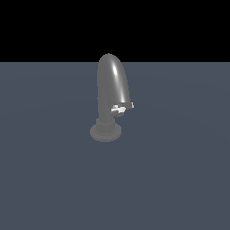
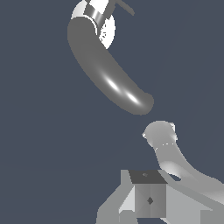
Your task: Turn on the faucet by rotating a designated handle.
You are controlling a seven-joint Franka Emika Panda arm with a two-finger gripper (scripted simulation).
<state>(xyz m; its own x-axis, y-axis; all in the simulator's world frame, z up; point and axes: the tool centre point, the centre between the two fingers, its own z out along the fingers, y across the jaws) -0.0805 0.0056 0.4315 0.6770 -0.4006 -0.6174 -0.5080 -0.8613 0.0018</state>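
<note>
faucet (image 1: 111, 90) upright mid-worktop (image 1: 179, 179), its small silver handle (image 1: 119, 108) jutting low on the body; no arm near in the exterior view, jaws' state cannot be told; turning apparently not begun.

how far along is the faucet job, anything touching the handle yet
Nothing looks done yet. The faucet stands alone in the exterior view, its small silvery handle untouched, no gripper near it. In hand: nothing visible. Left: reach the handle, grip or push it, rotate it.
</note>
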